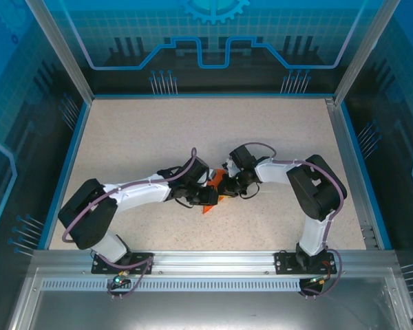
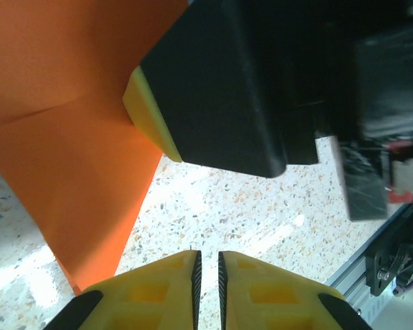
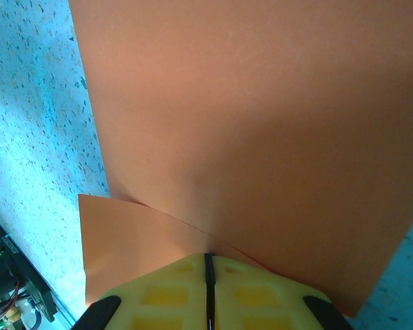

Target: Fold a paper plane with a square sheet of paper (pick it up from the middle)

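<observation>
Right gripper [image 3: 208, 275] is pinched shut on the thin bright orange paper sheet [image 3: 261, 137], holding it mid-table between both arms. Left gripper [image 2: 206, 271], fingers nearly together, grips nothing, just beside the paper's edge. Mid-fold, I'd say; next it must catch that edge.

From above, my two wrists cover most of the orange paper [image 1: 212, 199]; only a small wedge pokes out between them, too small to tell its folds. In my left wrist view the paper runs off the top and left edges, and my right arm's black finger [image 2: 213, 89] hides its right side. Behind that, the cables and rail are blurred. In my right wrist view the paper runs off the top edge, and my own fingers [image 3: 158, 289] hide its near edge.
</observation>
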